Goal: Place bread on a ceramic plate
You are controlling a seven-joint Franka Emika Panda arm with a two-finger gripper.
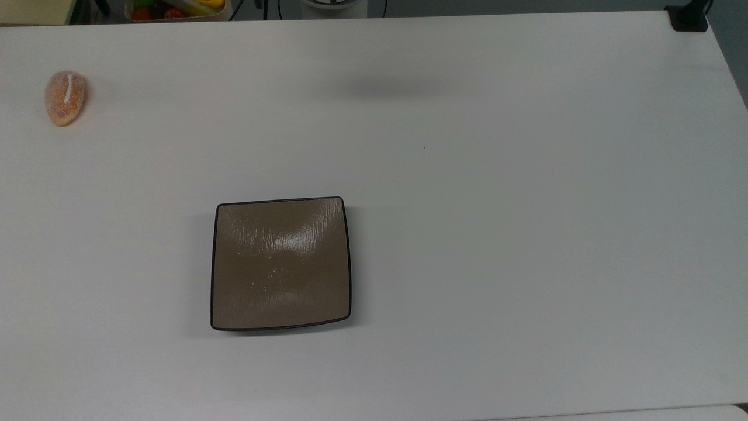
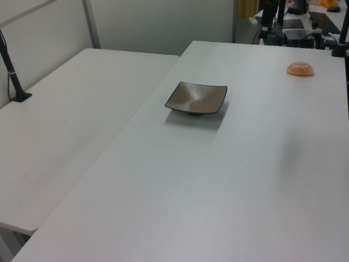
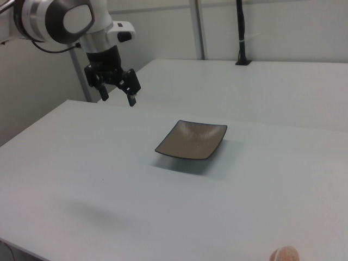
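The bread (image 1: 66, 97) lies near the table's (image 1: 526, 234) edge at the top view's far left, well apart from the ceramic plate (image 1: 280, 263) — bare tabletop between. In the right view the gripper (image 3: 116, 90) hangs high over the table, jaws spread wide, holding nothing.

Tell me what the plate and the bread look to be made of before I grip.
The plate: likely glazed ceramic, brown and glossy; it carries bright streaked reflections and has a thin dark rim. The bread: orange-brown with a grainy, sugary-looking crust and a white stripe; whether it is real or a soft replica cannot be told.
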